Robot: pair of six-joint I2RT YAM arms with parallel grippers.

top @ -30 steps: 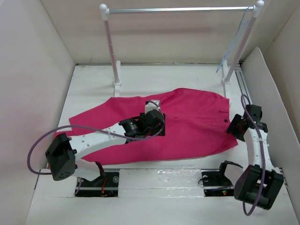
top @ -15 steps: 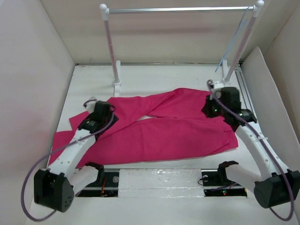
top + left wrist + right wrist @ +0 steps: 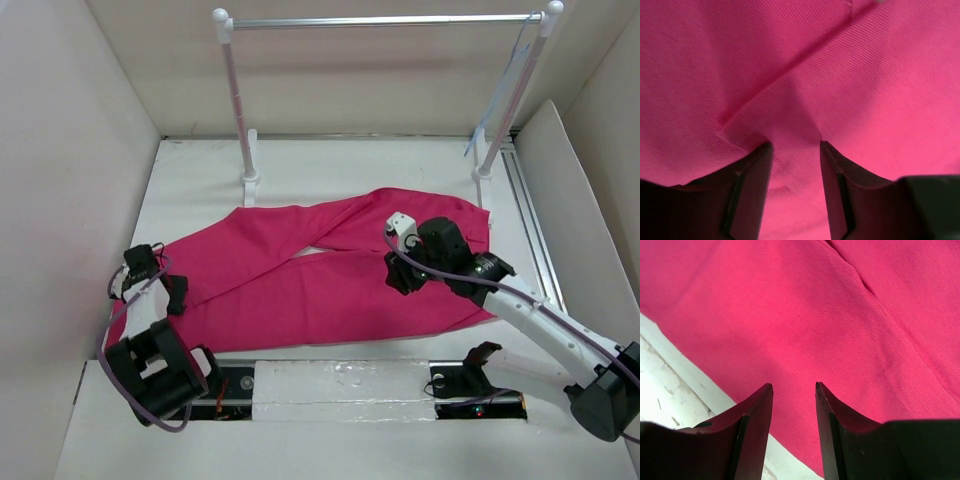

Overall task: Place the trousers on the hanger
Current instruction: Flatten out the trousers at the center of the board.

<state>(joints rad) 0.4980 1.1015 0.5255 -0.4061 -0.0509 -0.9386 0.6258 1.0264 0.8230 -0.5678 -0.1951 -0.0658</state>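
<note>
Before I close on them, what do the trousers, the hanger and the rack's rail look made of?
The trousers: woven cloth, matte, possibly cotton twill; fine diagonal ribs show close up.
The hanger: seemingly thin wire with a pale bluish finish; too slender to tell more.
The rail: probably metal, with a shiny silver sheen.

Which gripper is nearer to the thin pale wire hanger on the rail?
Right. The right gripper is over the magenta cloth trousers' waist end, towards the hanger; the left gripper is at the far leg ends.
</note>
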